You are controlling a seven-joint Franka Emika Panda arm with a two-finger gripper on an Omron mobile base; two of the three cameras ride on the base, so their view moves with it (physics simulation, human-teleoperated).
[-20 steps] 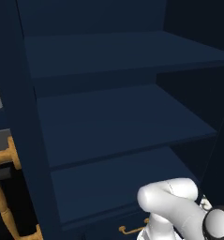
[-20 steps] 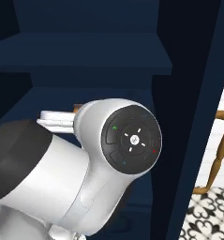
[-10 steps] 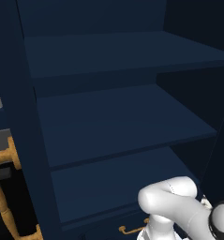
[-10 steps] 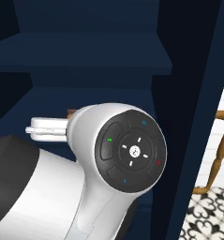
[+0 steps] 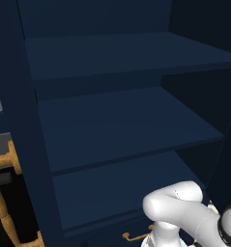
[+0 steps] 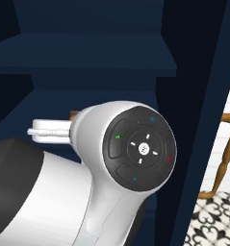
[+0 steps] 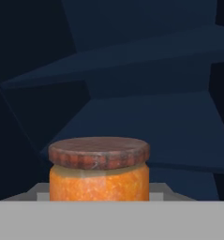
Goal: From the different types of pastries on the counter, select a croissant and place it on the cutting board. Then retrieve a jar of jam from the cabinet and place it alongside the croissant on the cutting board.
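Jar of jam [image 7: 99, 171] is sitting upright between the tool's [image 7: 99, 197] jaws, which are clenching it, in front of the cabinet [image 5: 122, 120] shelves. Jar base and fingertips are being cut off.

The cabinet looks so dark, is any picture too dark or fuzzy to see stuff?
Left base view: the cabinet shelves are dim navy but their edges read clearly, and the gold handle stands out. Right base view: the white arm is bright and blocks much of the dark shelves. Hand view: the jar of jam is well lit and close, its lid slightly soft; the background is shadowy.
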